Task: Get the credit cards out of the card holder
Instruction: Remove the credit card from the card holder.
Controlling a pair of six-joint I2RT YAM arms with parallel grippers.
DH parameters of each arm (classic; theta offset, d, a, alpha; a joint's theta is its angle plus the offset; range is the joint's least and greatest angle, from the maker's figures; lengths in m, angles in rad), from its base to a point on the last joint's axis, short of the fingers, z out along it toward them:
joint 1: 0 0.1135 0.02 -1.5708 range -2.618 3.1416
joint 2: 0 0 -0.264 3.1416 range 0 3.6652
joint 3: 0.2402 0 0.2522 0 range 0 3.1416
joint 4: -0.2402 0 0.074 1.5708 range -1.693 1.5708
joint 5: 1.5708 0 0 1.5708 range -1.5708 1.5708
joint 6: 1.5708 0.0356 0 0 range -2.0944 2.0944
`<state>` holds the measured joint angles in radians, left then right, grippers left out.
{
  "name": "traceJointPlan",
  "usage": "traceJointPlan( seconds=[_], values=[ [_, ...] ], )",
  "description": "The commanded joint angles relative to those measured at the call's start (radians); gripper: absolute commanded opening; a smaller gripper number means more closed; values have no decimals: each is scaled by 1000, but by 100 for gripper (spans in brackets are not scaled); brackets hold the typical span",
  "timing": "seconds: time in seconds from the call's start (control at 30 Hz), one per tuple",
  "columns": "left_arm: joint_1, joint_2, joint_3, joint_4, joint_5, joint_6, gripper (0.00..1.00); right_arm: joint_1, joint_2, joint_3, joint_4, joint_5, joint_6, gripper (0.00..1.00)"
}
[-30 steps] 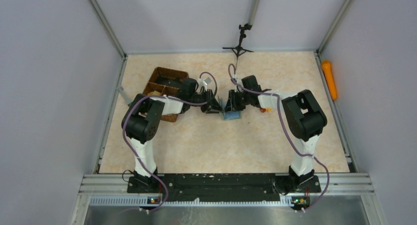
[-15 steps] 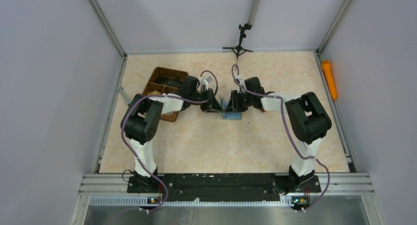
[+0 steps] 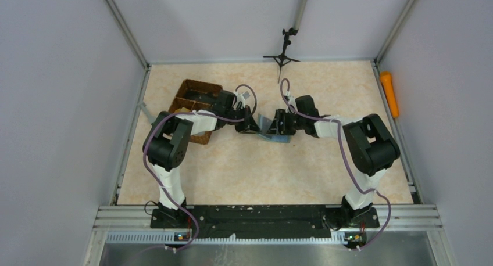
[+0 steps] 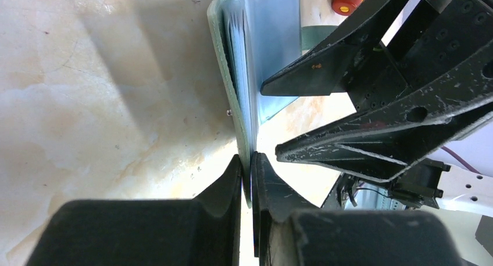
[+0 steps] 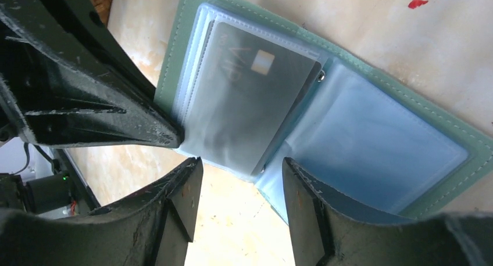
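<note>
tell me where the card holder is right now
Top view: the card holder sits open mid-table, right of the wicker tray, between the left pincer, which pinches its raised flap, and the open right pincer.

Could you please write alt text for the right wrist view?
An open card holder shows a dark chip card tucked inside one half. The right gripper hangs open at its lower edge; the left gripper pinches the cover beside the card.

Left fingers (image 4: 224, 182) pinched together, right fingers (image 5: 181, 203) spread apart.
</note>
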<state>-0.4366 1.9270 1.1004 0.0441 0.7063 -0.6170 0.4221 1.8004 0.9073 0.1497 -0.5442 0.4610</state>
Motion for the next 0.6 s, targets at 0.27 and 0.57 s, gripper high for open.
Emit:
traceJointPlan(
  seconds=[0.27, 0.57],
  values=[
    [-22, -47, -35, 162, 102, -23, 0, -6, -37, -13, 100, -30, 52, 79],
    [-23, -90, -89, 292, 156, -71, 0, -79, -57, -108, 312, -119, 192, 75]
  ],
)
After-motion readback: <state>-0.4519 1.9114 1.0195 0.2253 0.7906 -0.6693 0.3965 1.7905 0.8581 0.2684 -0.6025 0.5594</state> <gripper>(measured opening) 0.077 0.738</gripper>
